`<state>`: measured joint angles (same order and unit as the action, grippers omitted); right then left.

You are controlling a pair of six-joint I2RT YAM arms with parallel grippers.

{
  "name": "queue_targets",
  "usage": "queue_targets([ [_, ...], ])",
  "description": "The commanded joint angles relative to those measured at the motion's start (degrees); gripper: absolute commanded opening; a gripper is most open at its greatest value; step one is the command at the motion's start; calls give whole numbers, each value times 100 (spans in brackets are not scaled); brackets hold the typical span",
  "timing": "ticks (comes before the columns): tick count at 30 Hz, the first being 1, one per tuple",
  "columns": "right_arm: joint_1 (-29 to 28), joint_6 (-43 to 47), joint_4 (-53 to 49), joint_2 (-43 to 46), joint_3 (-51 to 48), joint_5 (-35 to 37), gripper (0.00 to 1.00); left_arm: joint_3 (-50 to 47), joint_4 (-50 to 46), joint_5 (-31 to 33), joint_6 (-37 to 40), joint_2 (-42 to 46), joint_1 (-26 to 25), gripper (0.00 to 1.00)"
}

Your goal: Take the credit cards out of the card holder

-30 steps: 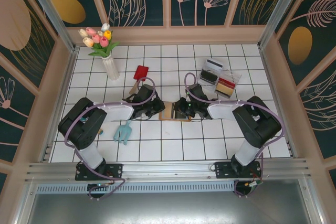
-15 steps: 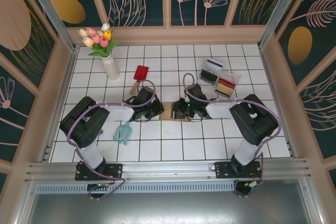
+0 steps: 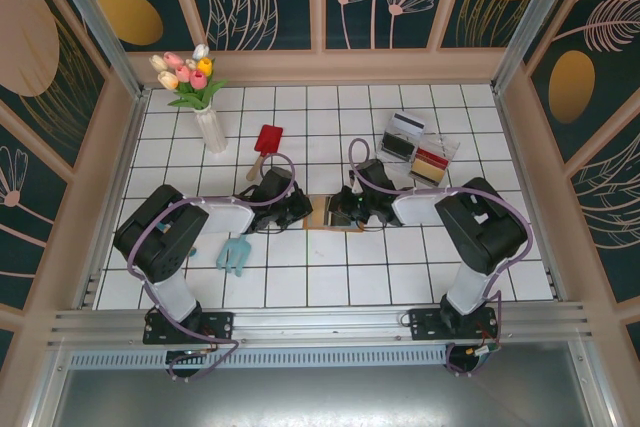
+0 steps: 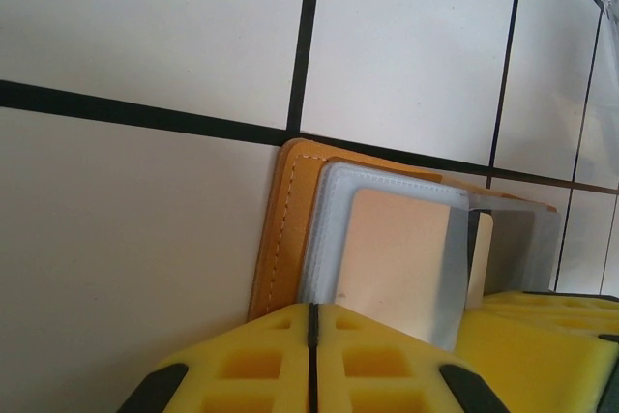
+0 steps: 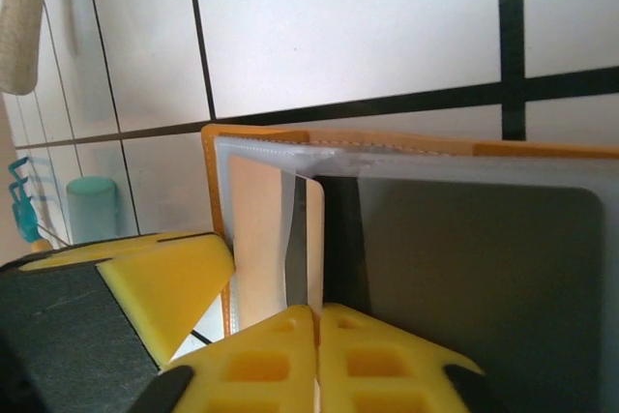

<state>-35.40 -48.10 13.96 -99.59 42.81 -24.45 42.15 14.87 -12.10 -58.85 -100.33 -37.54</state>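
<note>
The orange-brown card holder (image 3: 326, 217) lies open on the tiled floor between both grippers. The left wrist view shows its stitched orange edge (image 4: 276, 229) and a clear pocket holding a pale credit card (image 4: 397, 258). My left gripper (image 3: 303, 210) (image 4: 311, 310) is shut, nothing visible in its seam, its tips on the holder's left half. My right gripper (image 3: 343, 211) (image 5: 316, 310) is closing on a pale credit card with a dark stripe (image 5: 308, 239) that is still in the pocket. A dark grey pocket (image 5: 464, 268) covers the holder's right half.
A white vase of tulips (image 3: 208, 127) stands at the back left and a red scoop (image 3: 267, 139) lies behind the left gripper. At the back right sits a clear tray (image 3: 418, 147) with small items. A teal toy (image 3: 236, 252) lies front left.
Both arms have drawn in slightly toward the card holder over the last second. Since half a second ago almost nothing has moved.
</note>
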Motion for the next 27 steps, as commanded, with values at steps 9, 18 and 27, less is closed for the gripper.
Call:
queue_targets([
  [9, 337, 287, -289, 463, -535, 36, 0, -269, -615, 170, -13, 76, 5, 13],
  [18, 611, 531, -230, 1407, -851, -217, 0, 4, -566, 79, 217, 180, 9, 19],
  [27, 1150, 388, 606, 2292, -1004, -1333, 0, 259, -230, -499, 830, 1090, 380, 41],
])
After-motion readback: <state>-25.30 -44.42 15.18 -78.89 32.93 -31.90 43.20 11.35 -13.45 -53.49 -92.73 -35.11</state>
